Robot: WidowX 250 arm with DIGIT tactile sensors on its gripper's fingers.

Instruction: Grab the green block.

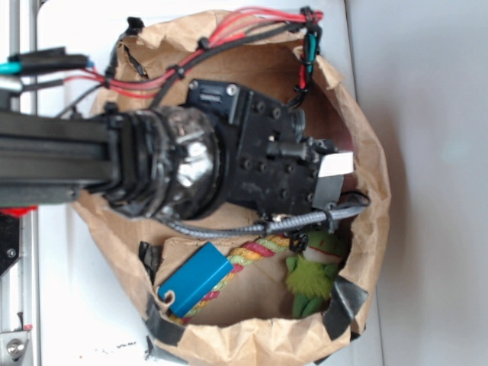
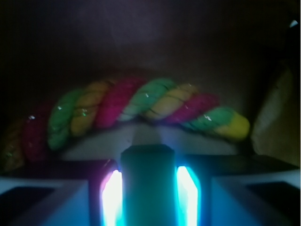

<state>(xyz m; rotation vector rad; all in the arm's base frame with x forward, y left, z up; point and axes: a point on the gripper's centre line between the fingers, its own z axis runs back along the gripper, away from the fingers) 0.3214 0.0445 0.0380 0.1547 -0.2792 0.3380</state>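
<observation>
Exterior view. The black gripper [image 1: 335,179], carried on a dark arm wrapped in crinkled tape, reaches from the left into a crumpled brown paper bag [image 1: 374,175] on a pale table [image 1: 69,305]. Only one pale finger pad [image 1: 335,165] shows here, so the jaw state cannot be read from this view. Red and black cables [image 1: 229,34] run along the bag's upper rim. In the lower part of the bag lie a smooth blue rectangular block [image 1: 195,279], a twisted multicolour rope [image 1: 252,253] partly under it, and a fuzzy green frog plush [image 1: 313,274]. The green block is not visible in this view; the arm covers the middle of the bag.

Wrist view. The scene is dim and blurred. The green block [image 2: 148,183] stands between the two pale fingers [image 2: 47,200], its flat end facing the camera and its long axis apparently running away from the lens. Bright cyan slits glow on both sides of it, yet the jaws appear clamped on the bar. Beyond it the rope [image 2: 141,108] arches across the frame in pink, green and yellow strands against the bag's dark wall.
</observation>
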